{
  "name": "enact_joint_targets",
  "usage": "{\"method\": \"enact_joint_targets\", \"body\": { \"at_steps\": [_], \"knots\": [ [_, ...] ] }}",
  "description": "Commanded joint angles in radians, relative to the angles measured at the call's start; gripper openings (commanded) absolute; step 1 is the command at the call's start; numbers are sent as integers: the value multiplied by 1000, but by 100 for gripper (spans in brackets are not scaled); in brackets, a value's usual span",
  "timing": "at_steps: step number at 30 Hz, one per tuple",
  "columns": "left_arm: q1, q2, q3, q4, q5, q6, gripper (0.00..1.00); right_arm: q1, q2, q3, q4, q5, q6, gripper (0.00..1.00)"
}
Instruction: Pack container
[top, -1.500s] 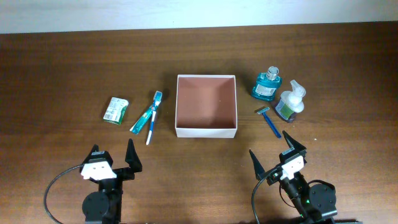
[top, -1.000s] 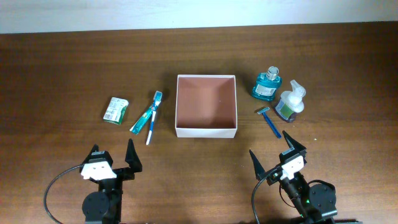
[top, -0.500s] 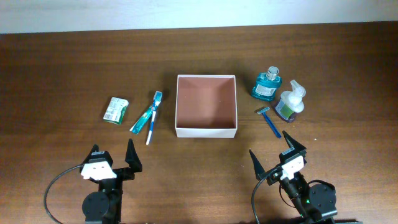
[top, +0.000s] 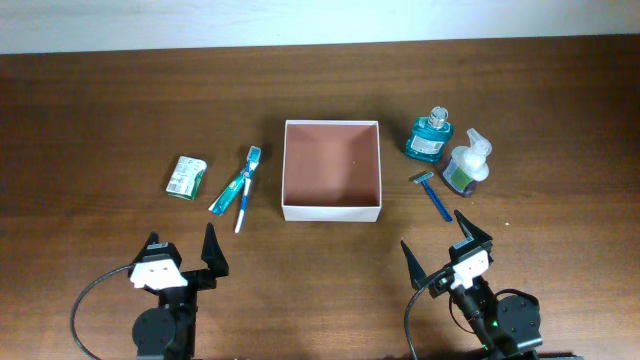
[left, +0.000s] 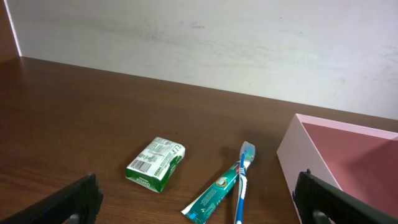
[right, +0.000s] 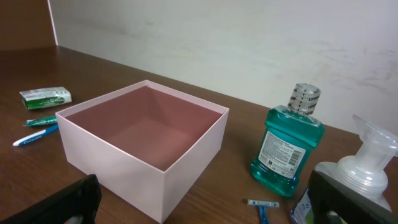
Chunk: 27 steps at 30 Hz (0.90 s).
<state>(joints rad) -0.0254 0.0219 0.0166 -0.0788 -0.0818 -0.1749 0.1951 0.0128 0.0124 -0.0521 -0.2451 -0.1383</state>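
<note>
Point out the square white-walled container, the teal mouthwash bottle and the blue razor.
square white-walled container (top: 331, 212): overhead view, on its front outer wall.
teal mouthwash bottle (right: 280, 155): right wrist view, on the body label.
blue razor (top: 437, 201): overhead view, mid-handle.

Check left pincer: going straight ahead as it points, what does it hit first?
Height is unclear, so what it hits first can't be told; in its wrist view the green packet is in sight and the toothpaste tube lies just right.

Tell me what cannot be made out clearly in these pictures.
- Left wrist view: the container is cut off by the right edge; its right part is unseen.
- Right wrist view: the pump bottle is cut by the right edge, the razor by the bottom edge.
- Overhead view: print on the packet is too small to read.
</note>
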Motion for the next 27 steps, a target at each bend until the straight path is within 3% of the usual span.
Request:
{"method": "enact_joint_targets", "body": {
  "at_steps": [1, 27],
  "knots": [
    [3, -10, -7, 2, 11, 19, 99, -6, -9, -7, -4, 10, -4, 99],
    [3, -10, -8, 2, 11, 19, 99, -6, -9, -7, 31, 10, -4, 99]
  ]
}}
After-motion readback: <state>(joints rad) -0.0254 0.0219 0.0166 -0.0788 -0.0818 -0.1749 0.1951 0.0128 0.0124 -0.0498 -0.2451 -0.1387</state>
